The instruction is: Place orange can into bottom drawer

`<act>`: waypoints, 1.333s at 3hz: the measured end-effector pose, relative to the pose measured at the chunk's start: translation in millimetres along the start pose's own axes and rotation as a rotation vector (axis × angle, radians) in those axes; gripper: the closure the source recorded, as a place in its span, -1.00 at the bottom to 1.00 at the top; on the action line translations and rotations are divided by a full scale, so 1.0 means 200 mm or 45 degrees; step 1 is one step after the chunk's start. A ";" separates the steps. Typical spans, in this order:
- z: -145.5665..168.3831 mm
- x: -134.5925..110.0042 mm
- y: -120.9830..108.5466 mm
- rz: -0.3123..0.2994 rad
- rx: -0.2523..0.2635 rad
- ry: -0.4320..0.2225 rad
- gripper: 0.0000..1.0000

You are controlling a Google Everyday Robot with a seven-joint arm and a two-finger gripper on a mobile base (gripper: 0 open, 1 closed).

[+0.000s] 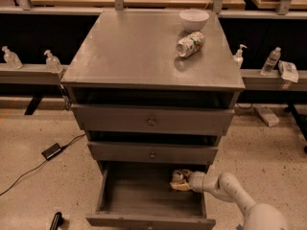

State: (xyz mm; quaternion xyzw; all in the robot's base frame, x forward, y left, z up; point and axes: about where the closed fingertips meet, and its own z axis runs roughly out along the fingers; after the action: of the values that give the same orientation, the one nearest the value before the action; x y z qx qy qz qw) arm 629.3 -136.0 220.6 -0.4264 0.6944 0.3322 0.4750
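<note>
The bottom drawer (139, 198) of the grey cabinet is pulled open. My gripper (183, 183) reaches in from the right, at the drawer's back right corner. It is opening at the orange can (178, 176), whose silver top faces up. The can sits low inside the drawer, close to the right wall, just under the middle drawer's front (152, 154). I cannot tell whether the can rests on the drawer floor. My arm (230, 193) comes in over the drawer's right side.
A white-and-green can (190, 44) lies on its side on the cabinet top (134, 47), next to a white bowl (194, 19). The two upper drawers are closed. A black adapter with a cable (51, 151) lies on the floor at the left. Bottles (52, 61) stand on side shelves.
</note>
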 end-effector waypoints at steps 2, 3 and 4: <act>0.06 0.11 0.00 -0.112 -0.027 0.029 -0.93; 0.07 0.11 0.01 -0.112 -0.029 0.028 -1.00; 0.07 0.11 0.01 -0.111 -0.030 0.028 -1.00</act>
State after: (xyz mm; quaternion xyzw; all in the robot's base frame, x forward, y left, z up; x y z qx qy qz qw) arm 629.0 -129.1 195.7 -0.4655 0.6764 0.3144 0.4764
